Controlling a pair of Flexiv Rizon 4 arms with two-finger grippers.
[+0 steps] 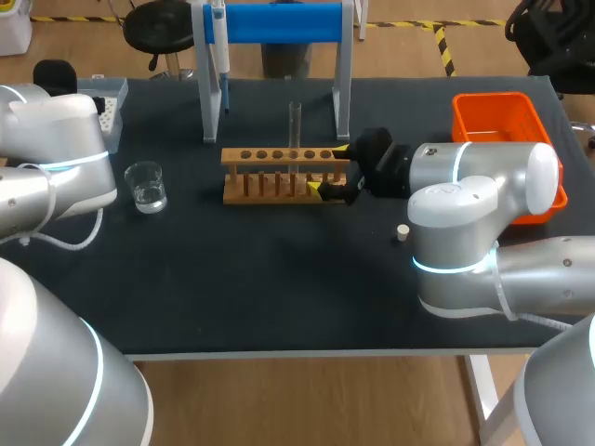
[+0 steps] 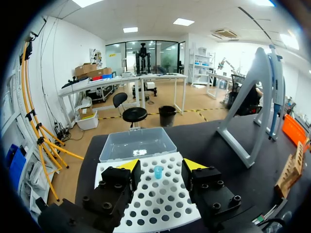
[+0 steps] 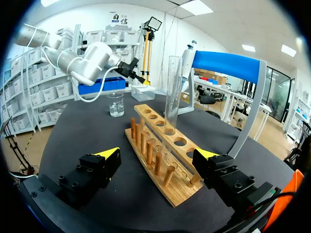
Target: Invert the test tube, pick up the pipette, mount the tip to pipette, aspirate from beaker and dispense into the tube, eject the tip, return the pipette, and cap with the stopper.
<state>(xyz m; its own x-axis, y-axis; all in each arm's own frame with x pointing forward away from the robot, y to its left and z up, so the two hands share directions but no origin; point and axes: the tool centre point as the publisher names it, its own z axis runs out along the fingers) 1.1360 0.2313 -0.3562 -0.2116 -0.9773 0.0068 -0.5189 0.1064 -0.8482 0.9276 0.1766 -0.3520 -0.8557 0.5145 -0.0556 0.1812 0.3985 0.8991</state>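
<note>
My right claw (image 1: 330,169) sits spread around the brown wooden tube rack's (image 1: 270,156) right end, centre frame (one finger each side); the clear glass test tube (image 1: 295,130) stands upright in it. My left claw (image 2: 161,165) is spread too.

Robotics lab bench.
Wooden test tube rack (image 1: 279,163), glass beaker (image 1: 147,189), pipette stand (image 1: 279,23) and tip rack (image 2: 160,204) on a dark table (image 1: 279,288).
</note>
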